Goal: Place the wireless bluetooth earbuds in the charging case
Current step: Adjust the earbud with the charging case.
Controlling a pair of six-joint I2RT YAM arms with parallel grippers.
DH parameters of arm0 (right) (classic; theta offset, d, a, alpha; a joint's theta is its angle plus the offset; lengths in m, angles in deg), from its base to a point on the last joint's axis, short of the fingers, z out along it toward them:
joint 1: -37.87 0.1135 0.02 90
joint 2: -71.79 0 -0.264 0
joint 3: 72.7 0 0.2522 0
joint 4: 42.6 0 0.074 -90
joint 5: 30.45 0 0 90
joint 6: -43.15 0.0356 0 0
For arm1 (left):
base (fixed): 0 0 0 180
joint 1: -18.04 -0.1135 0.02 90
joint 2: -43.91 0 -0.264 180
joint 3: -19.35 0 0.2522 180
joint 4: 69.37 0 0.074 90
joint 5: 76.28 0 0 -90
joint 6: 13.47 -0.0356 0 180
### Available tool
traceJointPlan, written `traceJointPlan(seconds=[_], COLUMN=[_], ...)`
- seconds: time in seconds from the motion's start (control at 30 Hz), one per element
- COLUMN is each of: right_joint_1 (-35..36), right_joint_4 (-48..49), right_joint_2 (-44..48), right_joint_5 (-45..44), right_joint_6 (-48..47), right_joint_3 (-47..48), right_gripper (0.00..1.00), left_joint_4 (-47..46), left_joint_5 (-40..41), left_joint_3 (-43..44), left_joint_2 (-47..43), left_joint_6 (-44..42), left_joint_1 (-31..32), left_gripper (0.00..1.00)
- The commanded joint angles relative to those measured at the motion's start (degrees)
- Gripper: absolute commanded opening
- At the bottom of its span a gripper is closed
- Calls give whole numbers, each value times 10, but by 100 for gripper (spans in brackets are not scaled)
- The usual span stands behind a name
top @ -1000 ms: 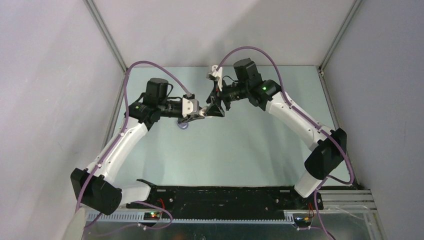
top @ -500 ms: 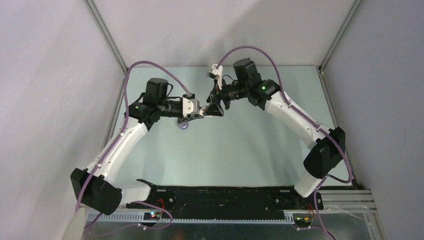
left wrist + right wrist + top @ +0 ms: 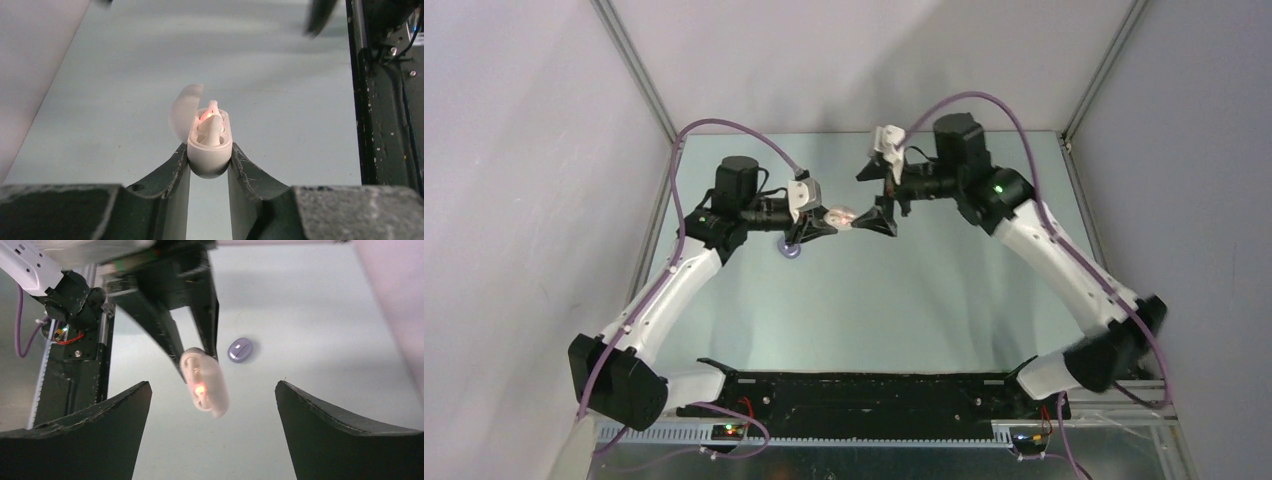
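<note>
My left gripper (image 3: 824,222) is shut on the white charging case (image 3: 842,217) and holds it above the table. In the left wrist view the case (image 3: 209,150) sits between the fingertips of that gripper (image 3: 209,156), its lid (image 3: 184,112) swung open to the left and a red light (image 3: 206,116) glowing inside. A white earbud (image 3: 213,131) sits in the case; I cannot tell about a second one. My right gripper (image 3: 877,197) is open and empty just right of the case. In the right wrist view the case (image 3: 206,385) hangs between the wide-apart fingers of my right gripper (image 3: 212,387), touching neither.
A small lilac oval piece (image 3: 791,250) lies on the pale green table (image 3: 924,290) below the left gripper; it also shows in the right wrist view (image 3: 240,350). The black base rail (image 3: 874,390) runs along the near edge.
My right gripper has drawn back to the right from the case and now stands open. The left gripper still holds the case, which now shows in the top view.
</note>
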Motion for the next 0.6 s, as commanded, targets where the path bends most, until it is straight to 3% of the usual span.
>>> traceJointPlan(seconds=[0.0, 0.03, 0.1, 0.13, 0.2, 0.37, 0.57], right_joint_1=[8, 19, 35, 38, 47, 62, 77], right_joint_4=[83, 106, 114, 115, 116, 123, 137], right_joint_2=[114, 125, 143, 144, 138, 111, 88], right_joint_5=[-43, -68, -87, -89, -82, -86, -121], right_joint_6=[-70, -93, -123, -126, -127, -135, -131], right_joint_3=[-85, -120, -146, -150, -151, -150, -142], right_gripper=[91, 87, 71, 56, 47, 34, 29], left_joint_4=[-96, -117, -143, -149, -157, -159, -164], left_joint_5=[-28, -29, -32, -32, -34, -37, -41], left_joint_3=[-7, -12, -20, -21, -24, -27, -29], left_joint_2=[-16, -17, -19, -19, -20, -22, -25], left_joint_6=[98, 119, 140, 143, 147, 141, 129], left_joint_1=[-9, -9, -10, -11, -11, -11, -11], left_gripper=[0, 0, 0, 0, 0, 0, 0])
